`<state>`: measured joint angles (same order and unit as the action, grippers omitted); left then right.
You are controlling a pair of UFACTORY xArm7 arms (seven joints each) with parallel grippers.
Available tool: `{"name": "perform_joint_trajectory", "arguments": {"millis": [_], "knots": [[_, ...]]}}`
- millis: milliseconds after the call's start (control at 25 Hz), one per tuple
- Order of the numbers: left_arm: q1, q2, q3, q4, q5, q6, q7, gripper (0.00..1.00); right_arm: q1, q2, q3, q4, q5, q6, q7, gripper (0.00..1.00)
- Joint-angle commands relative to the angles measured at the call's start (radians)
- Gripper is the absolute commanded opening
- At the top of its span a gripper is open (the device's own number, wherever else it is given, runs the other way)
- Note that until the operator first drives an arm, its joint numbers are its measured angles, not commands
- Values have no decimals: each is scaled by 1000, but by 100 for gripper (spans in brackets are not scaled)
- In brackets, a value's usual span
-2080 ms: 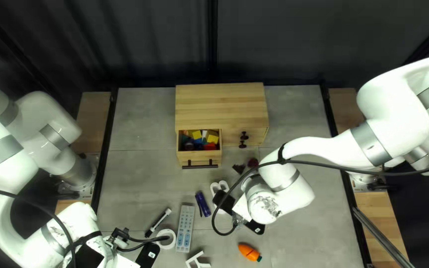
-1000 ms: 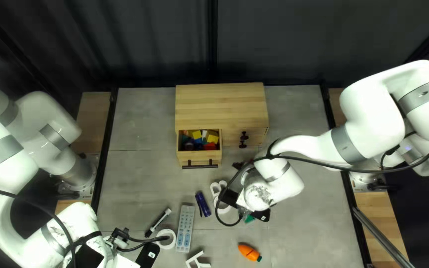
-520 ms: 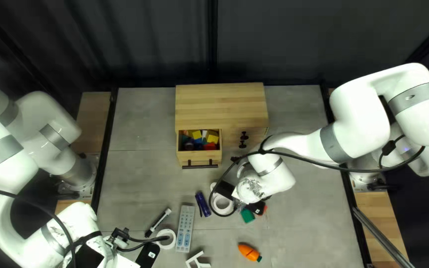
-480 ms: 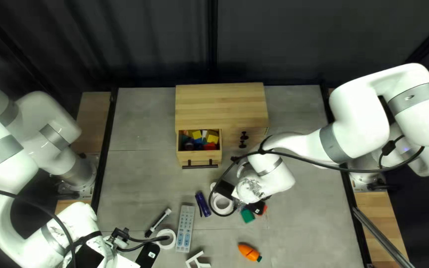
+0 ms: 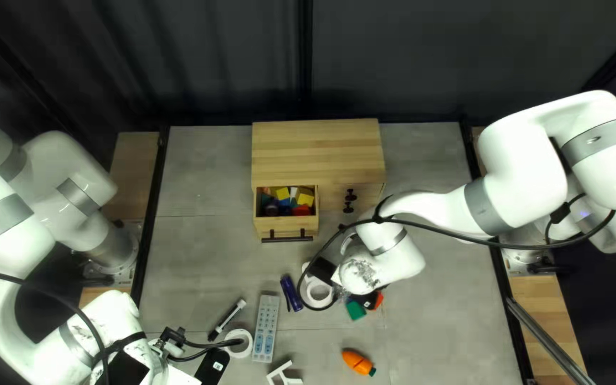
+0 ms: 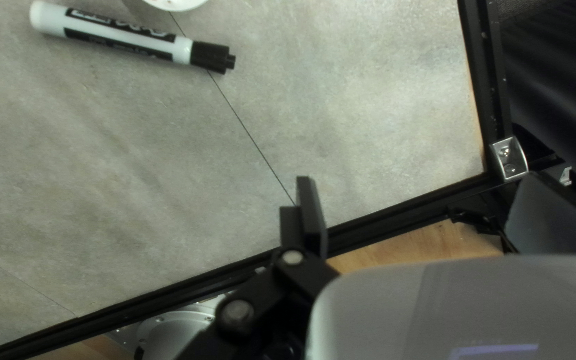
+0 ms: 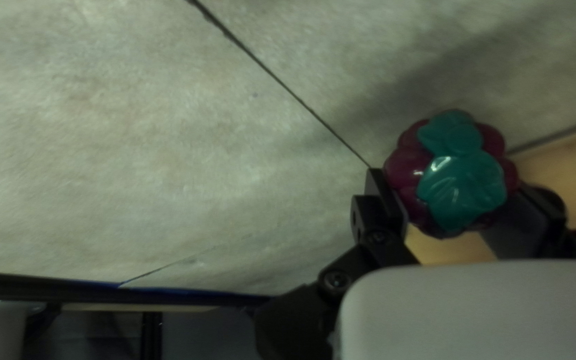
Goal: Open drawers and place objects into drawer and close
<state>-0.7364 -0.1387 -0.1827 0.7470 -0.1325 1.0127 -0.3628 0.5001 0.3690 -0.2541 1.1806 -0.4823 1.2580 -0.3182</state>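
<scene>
My right gripper (image 5: 368,300) is over the table in front of the cabinet, its fingertips hidden by the arm. In the right wrist view my right gripper (image 7: 453,193) has both fingers against a purple berry-like toy (image 7: 408,170) with green leaves, one finger on each side. My left gripper (image 5: 172,339) stays low at the near left; in the left wrist view my left gripper (image 6: 428,207) is open, nothing between its fingers. The wooden cabinet (image 5: 315,150) has its left drawer (image 5: 286,228) pulled out, holding several coloured blocks (image 5: 301,199).
Near the left gripper lie a marker (image 5: 227,319), a tape roll (image 5: 239,344) and a remote (image 5: 266,328). Further right are a blue cylinder (image 5: 291,292), a white ring-shaped piece (image 5: 319,291), a green piece (image 5: 355,310), a toy carrot (image 5: 358,362) and a white piece (image 5: 284,374).
My right gripper has moved toward the cabinet, then hardly shifted in the last half second. Green and red pieces have come out from under it; a dark red thing near the cabinet is now covered.
</scene>
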Motion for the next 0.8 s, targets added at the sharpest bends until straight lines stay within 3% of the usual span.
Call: {"name": "perform_joint_trajectory", "arguments": {"millis": [40, 240, 360, 800], "knots": [[0, 0, 0, 0, 0, 0, 0, 100, 42, -60, -19, 130, -36, 141, 135, 0], [0, 0, 0, 0, 0, 0, 0, 100, 76, -46, -28, 288, -86, 274, 218, 0], [0, 0, 0, 0, 0, 0, 0, 100, 82, -20, -42, 326, -122, 300, 268, 0], [0, 0, 0, 0, 0, 0, 0, 100, 28, -56, -98, 190, -256, -51, 429, 0]]}}
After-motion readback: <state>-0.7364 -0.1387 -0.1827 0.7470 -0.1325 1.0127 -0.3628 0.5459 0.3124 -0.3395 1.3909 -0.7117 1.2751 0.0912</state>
